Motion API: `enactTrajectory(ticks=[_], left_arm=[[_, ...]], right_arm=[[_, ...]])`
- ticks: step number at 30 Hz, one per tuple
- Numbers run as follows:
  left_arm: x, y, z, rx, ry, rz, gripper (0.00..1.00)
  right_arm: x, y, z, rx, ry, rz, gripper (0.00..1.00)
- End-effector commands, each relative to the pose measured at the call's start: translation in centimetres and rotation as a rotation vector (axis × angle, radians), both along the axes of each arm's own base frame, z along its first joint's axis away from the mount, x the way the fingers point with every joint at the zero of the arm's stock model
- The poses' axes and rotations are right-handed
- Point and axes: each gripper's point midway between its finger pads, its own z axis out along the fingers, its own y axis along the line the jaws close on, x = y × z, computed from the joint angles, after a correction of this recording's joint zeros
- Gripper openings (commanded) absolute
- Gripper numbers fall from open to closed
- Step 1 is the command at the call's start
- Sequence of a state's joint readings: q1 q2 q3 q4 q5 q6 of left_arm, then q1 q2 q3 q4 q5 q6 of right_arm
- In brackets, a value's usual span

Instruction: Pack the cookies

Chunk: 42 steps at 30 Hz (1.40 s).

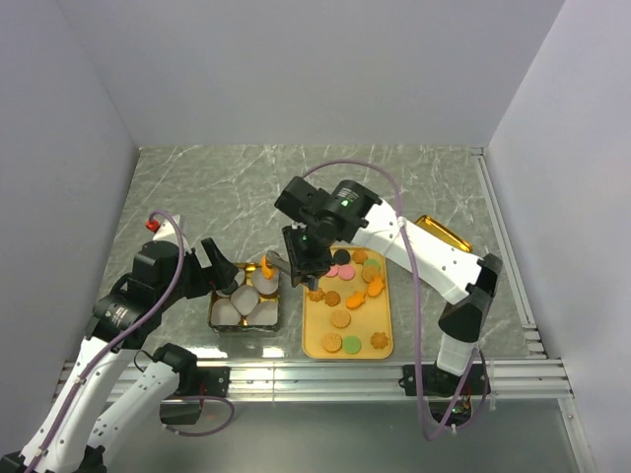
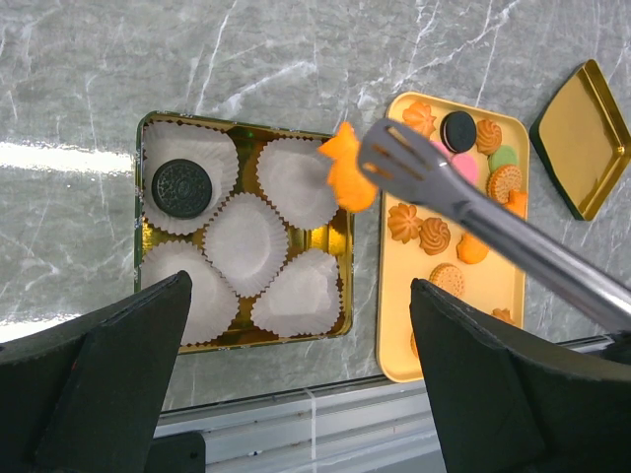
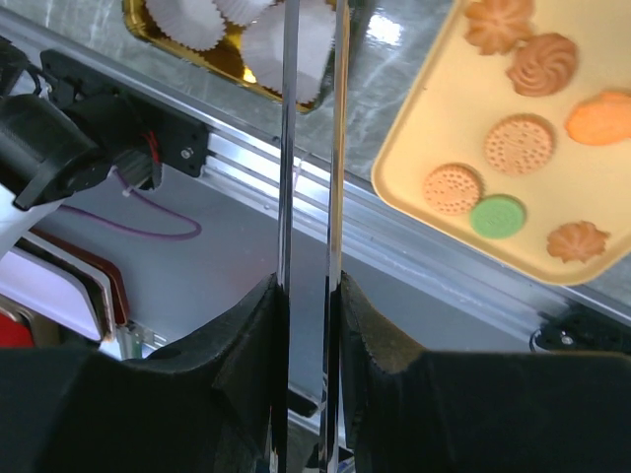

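Note:
A gold tin [image 2: 246, 340] holds several white paper cups; the far-left cup has one dark chocolate cookie [image 2: 181, 187]. A yellow tray [image 2: 394, 325] to its right carries several cookies, tan, orange-brown, pink, green and dark. My right gripper [image 3: 311, 286] is shut on metal tongs [image 3: 289, 148]. The tongs [image 2: 463, 212] pinch an orange cookie [image 2: 347, 175] above the tin's far-right cup. My left gripper [image 2: 301, 286] is open and empty, hovering over the tin's far-left corner. In the top view the tongs' tip and orange cookie [image 1: 266, 266] sit over the tin [image 1: 245, 330].
A gold lid [image 1: 444, 232] lies on the marble table right of the tray [image 1: 317, 340]. An aluminium rail [image 2: 325, 424] runs along the near table edge, just below tin and tray. Grey walls enclose the table on the left, back and right.

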<state>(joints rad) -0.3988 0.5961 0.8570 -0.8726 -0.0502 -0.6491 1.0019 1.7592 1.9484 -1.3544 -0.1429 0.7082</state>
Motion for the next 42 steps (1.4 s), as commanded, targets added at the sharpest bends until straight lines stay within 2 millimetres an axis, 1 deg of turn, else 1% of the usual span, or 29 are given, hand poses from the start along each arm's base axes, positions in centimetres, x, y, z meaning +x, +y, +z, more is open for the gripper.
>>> enactTrajectory(ticks=[1, 5, 11, 22, 28, 39, 42], left_arm=[[0.4, -0.1, 1.0, -0.023, -0.045, 0.008, 0.99], [0.3, 0.0, 1.0, -0.021, -0.046, 0.009, 0.99], [0.4, 0.0, 1.2, -0.024, -0.052, 0.013, 0.99], [0.3, 0.0, 1.2, -0.025, -0.053, 0.012, 0.99], [0.3, 0.0, 1.2, -0.026, -0.054, 0.012, 1.00], [0.3, 0.1, 1.2, -0.025, -0.056, 0.014, 0.99], [0.3, 0.0, 1.2, -0.026, -0.054, 0.015, 0.99]], right_arm=[[-0.7, 0.4, 0.6, -0.007, -0.001, 0.045, 0.17], [-0.9, 1.0, 0.2, -0.023, 0.005, 0.062, 0.17], [-1.3, 1.7, -1.1, -0.049, 0.015, 0.089, 0.16], [-0.9, 1.6, -3.6, -0.120, 0.005, 0.089, 0.16], [-0.4, 1.5, -4.7, -0.142, -0.009, 0.075, 0.17], [0.2, 2.2, -5.4, -0.133, -0.018, 0.062, 0.18], [0.1, 2.3, -5.4, -0.133, -0.019, 0.065, 0.20]])
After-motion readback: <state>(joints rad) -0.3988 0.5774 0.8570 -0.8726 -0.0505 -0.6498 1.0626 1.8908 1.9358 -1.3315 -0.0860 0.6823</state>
